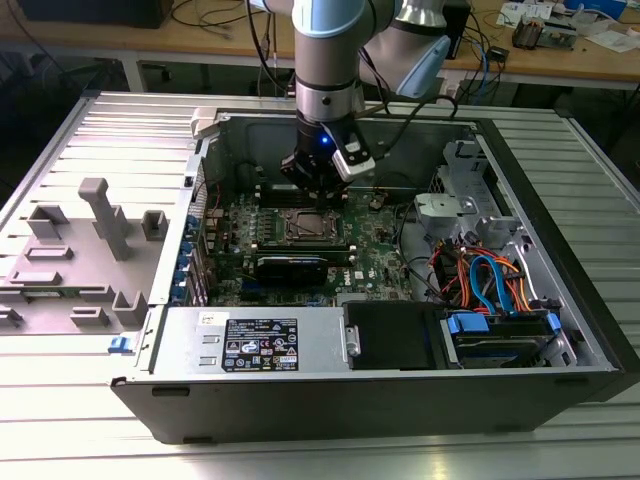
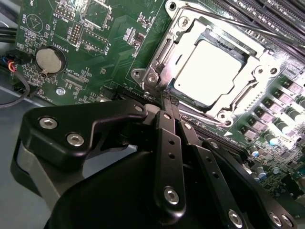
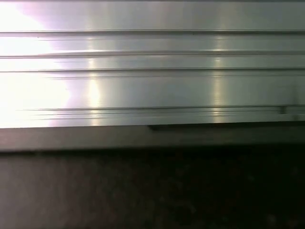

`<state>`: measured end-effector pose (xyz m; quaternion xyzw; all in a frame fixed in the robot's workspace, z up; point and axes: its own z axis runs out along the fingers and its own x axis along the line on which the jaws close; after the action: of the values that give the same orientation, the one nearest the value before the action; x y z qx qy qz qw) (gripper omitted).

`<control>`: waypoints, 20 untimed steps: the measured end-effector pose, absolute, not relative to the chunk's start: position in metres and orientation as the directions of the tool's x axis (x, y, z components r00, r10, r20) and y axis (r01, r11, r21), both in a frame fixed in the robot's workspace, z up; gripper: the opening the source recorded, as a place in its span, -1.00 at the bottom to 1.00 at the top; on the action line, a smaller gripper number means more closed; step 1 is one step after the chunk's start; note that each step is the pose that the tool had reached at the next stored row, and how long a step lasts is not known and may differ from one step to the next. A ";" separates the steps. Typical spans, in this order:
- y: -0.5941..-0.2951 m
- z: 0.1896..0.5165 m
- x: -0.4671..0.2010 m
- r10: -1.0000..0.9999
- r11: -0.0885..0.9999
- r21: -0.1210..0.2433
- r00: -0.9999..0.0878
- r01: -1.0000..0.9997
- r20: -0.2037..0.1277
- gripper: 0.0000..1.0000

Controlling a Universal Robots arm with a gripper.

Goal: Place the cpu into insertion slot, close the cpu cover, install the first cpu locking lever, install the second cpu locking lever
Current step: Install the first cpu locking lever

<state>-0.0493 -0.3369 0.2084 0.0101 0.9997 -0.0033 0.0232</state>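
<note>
A ribbed aluminium table (image 1: 80,120) carries an open computer case (image 1: 330,410) lying on its side, with a wooden desk (image 1: 600,55) behind it. On the exterior view's left, a grey fixture tray (image 1: 70,270) sits just beside the case wall. The case walls form a raised rim all round the green motherboard (image 1: 372,245), so the only free way in is from above. The arm drops through that opening. The gripper (image 1: 316,198) hangs low over the board, just beyond the insertion slot (image 1: 288,228). There is little room sideways. Black RAM slots (image 1: 262,225) flank the socket, a long black card (image 1: 290,265) lies on its near side, and blue and orange cables (image 1: 490,285) crowd the drive bay on the exterior view's right, well apart from the socket. In the second wrist view the gripper (image 2: 167,98) has its black fingers (image 2: 167,143) drawn tight together, their tips at the socket's corner. I cannot tell whether anything thin is pinched between them. The cpu (image 2: 209,71) lies flat in the socket, framed by the silvery cpu cover (image 2: 259,67). A thin lever rod (image 2: 233,26) runs along the edge next to the RAM slots. A coin battery (image 2: 51,59) sits on open board, apart from the socket. The first wrist view faces ribbed aluminium (image 3: 152,71) above a dark surface (image 3: 152,191).
</note>
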 end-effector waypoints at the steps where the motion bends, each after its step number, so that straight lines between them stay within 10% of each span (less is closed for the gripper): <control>1: -0.337 0.208 -0.049 0.020 1.000 -0.006 -0.999 0.020 -0.046 -0.79; 20: -0.338 0.203 -0.049 0.020 1.000 -0.011 -0.999 0.020 -0.044 -0.79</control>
<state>-0.0486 -0.3381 0.2030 0.0101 0.9997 -0.0059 0.0217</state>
